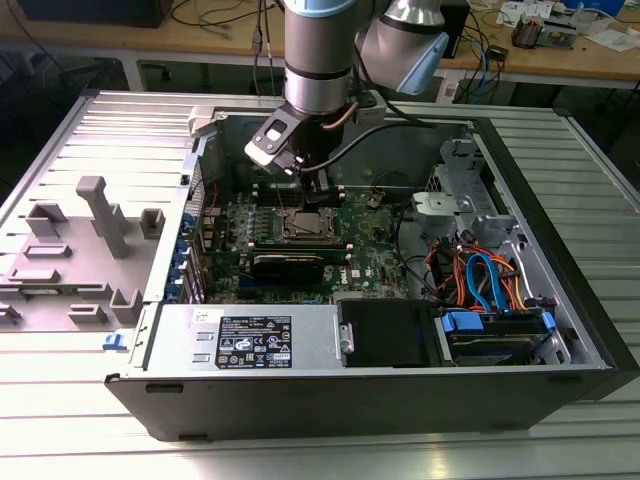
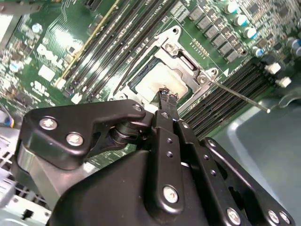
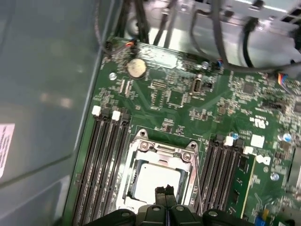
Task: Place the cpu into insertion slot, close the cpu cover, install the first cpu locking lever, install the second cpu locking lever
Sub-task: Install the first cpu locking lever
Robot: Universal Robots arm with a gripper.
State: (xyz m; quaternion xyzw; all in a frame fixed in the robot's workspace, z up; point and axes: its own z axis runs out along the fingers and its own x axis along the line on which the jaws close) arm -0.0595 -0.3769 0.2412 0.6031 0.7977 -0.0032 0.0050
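fingers point(image 3: 160, 190) together above cpu point(image 3: 149, 175); cpu cover point(image 3: 162, 149) seemingly down.

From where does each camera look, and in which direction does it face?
Exterior view: off the arm, looking down into the open computer case; the arm and gripper show.
First wrist view: on the arm, facing down at the green board; the gripper shows over the chip.
Second wrist view: likewise, past the gripper's black body.
Both wrist views share the chip.
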